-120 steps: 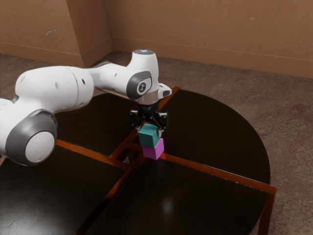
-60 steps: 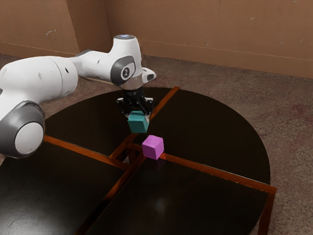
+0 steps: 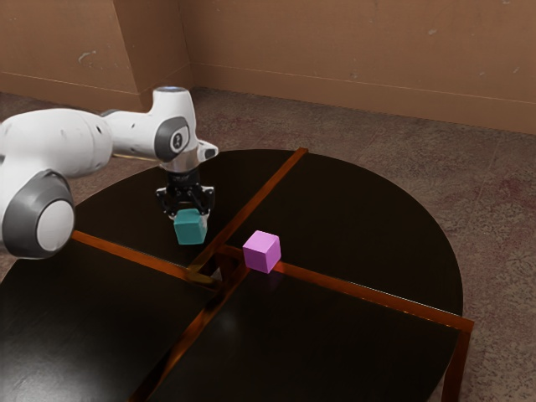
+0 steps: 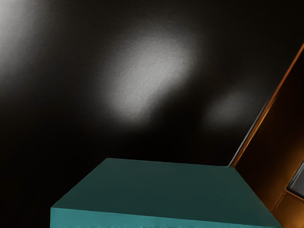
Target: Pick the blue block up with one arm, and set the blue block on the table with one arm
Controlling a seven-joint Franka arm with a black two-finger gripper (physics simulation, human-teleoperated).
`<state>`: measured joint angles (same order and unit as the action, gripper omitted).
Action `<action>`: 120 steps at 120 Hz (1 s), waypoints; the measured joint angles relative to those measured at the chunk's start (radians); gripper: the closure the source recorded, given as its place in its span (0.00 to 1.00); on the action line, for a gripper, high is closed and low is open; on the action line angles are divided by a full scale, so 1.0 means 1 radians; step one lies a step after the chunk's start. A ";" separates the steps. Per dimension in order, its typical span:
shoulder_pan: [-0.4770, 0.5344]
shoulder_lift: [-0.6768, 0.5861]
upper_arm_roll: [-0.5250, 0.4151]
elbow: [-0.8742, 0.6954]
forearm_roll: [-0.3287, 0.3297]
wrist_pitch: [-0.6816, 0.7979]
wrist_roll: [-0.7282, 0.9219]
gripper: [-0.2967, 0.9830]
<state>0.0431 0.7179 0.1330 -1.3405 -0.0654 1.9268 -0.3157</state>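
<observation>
My gripper points down over the dark round table, shut on the blue block, which looks teal. The block hides part of the fingertips. Whether its underside touches the tabletop, I cannot tell. In the wrist view the blue block lies at the lower edge, close under the hand, with the dark tabletop beyond it.
A magenta block sits near the table's centre, toward the exterior view's right from the held block. Orange-brown wooden strips divide the tabletop, with an opening near the middle.
The blue block has come off the top of the magenta block, carried by my gripper up and toward the exterior view's left, then lower. The magenta block has stayed where it was.
</observation>
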 joint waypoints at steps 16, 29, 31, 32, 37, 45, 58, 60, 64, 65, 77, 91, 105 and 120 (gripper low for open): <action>0.001 0.013 0.000 0.000 0.000 0.002 0.008 0.54; 0.002 0.019 0.000 -0.001 0.000 0.005 0.014 0.54; 0.002 0.020 0.000 -0.001 0.000 0.005 0.015 0.54; 0.002 0.020 0.000 -0.001 0.000 0.005 0.015 0.54; 0.002 0.021 0.000 -0.001 -0.001 0.005 0.017 0.50; 0.004 0.022 0.000 -0.001 -0.005 0.006 0.021 0.42; 0.004 0.021 0.000 -0.001 -0.010 0.006 0.026 0.35; 0.004 0.021 0.000 -0.001 -0.010 0.006 0.027 0.34; 0.004 0.020 0.000 -0.001 -0.011 0.006 0.029 0.32; 0.004 0.020 0.000 -0.001 -0.011 0.006 0.029 0.32; 0.003 0.012 0.000 -0.001 -0.012 0.006 0.033 0.29; -0.001 -0.040 0.000 -0.001 -0.011 0.003 0.038 0.26; -0.039 -0.277 -0.004 -0.001 -0.003 -0.064 0.043 0.25; -0.078 -0.409 -0.020 0.000 0.013 -0.184 0.069 0.24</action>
<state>-0.0347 0.3090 0.1134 -1.3406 -0.0521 1.7432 -0.2464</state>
